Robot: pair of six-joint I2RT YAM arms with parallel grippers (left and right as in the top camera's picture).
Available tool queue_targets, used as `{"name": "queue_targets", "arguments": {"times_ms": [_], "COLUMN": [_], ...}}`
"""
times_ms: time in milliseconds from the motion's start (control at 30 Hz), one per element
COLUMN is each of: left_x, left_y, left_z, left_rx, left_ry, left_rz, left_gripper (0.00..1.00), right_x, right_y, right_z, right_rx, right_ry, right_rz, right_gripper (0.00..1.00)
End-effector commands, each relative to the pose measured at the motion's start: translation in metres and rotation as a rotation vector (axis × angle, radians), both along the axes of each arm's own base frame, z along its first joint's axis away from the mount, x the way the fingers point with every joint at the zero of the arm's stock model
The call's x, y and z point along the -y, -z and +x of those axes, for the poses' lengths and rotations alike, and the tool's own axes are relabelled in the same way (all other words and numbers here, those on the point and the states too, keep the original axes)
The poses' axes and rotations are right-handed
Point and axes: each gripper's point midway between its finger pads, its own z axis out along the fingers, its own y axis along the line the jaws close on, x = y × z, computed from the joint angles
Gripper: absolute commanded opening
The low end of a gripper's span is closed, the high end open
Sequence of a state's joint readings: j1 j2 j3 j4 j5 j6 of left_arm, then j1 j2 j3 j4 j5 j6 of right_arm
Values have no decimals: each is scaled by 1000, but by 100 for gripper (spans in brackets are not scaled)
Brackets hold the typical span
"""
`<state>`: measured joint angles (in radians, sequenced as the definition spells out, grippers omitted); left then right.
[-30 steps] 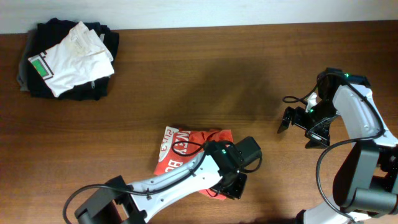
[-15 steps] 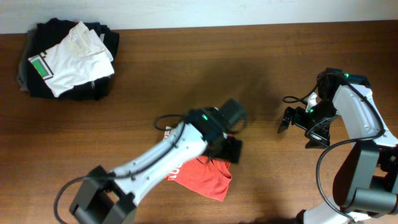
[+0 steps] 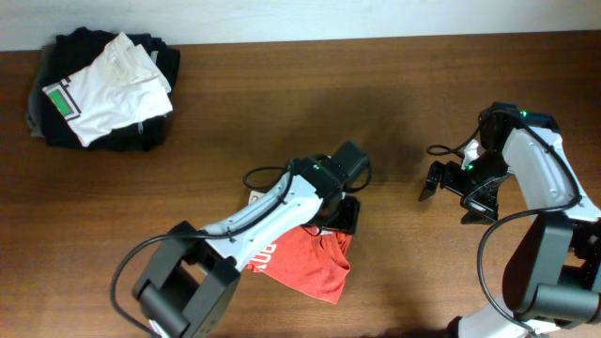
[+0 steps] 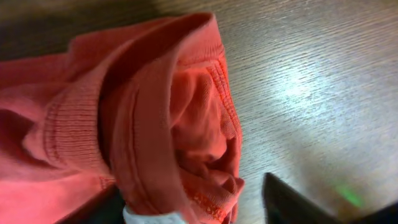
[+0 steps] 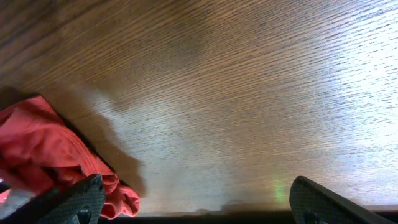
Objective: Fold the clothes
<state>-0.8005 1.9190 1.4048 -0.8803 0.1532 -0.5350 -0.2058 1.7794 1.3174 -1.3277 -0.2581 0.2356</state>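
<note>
The shirt [image 3: 305, 268] is lying crumpled near the front middle of the table [image 3: 282, 113], a red-orange heap with a sliver of white lettering [image 3: 263, 255] showing at its left edge beside the left arm. It is looking light, soft and limp, likely to sag and bunch rather than hold a crease. It is probably calling for a pinch at a firmer edge, such as the ribbed collar [image 4: 68, 134] or a stitched hem, before being spread flat. The left gripper [image 3: 344, 214] is hovering over the heap's far right corner with folds of fabric lying between its fingers; whether it is clamping them or merely straddling them I cannot tell. The right gripper [image 3: 444, 205] is standing spread wide and empty, well apart to the right.
</note>
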Motion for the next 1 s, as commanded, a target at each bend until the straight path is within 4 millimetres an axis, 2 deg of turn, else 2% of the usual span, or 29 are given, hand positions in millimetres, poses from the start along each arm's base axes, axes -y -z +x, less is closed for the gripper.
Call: {"name": "queue_targets", "arguments": {"times_ms": [0, 33, 100, 133, 233, 367, 400, 567, 600, 633, 667, 700, 800, 833, 900, 967], "left_x": [4, 4, 7, 9, 15, 37, 42, 48, 48, 48, 49, 49, 48, 49, 51, 57], "left_y": [21, 20, 13, 12, 6, -7, -7, 0, 4, 9, 12, 14, 5, -1, -23, -42], "left_z": [-6, -6, -3, -2, -4, -17, -20, -36, -40, -45, -49, -52, -58, -59, -58, -54], "left_rx": [-49, -47, -33, -29, -37, -46, -38, -53, -61, -70, -78, -85, -106, -110, -89, -49], "left_ry": [25, 25, 25, 26, 34, 87, 100, 127, 134, 145, 151, 158, 165, 181, 209, 225], "left_rz": [22, 20, 5, 1, -19, -68, -76, -63, -55, -44, -35, -27, -32, -45, -67, -105], "left_gripper": [26, 16, 3, 0, 0, 1, 7, 18, 28, 49, 75, 82, 83, 79, 72, 69], "right_x": [1, 1, 1, 1, 1, 1, 1, 1, 1, 1, 1, 1, 1, 1, 1, 1], "right_y": [-3, -3, -3, -3, -3, -3, -3, -3, -3, -3, -3, -3, -3, -3, -3, -3], "right_z": [3, 3, 3, 3, 3, 3, 3, 3, 3, 3, 3, 3, 3, 3, 3, 3], "right_rx": [13, 14, 14, 13, 14, 14, 13, 14, 14, 14, 13, 13, 14, 13, 14, 14], "right_ry": [-2, -2, -2, -2, -2, -2, -2, -2, -2, -2, -2, -2, -2, -2, -2, -2], "right_rz": [-12, -12, -12, -12, -12, -12, -12, -12, -12, -12, -12, -12, -12, -12, -12, -12], "right_gripper": [98, 98, 98, 98, 98, 98, 98, 98, 98, 98, 98, 98, 98, 98, 98, 98]}}
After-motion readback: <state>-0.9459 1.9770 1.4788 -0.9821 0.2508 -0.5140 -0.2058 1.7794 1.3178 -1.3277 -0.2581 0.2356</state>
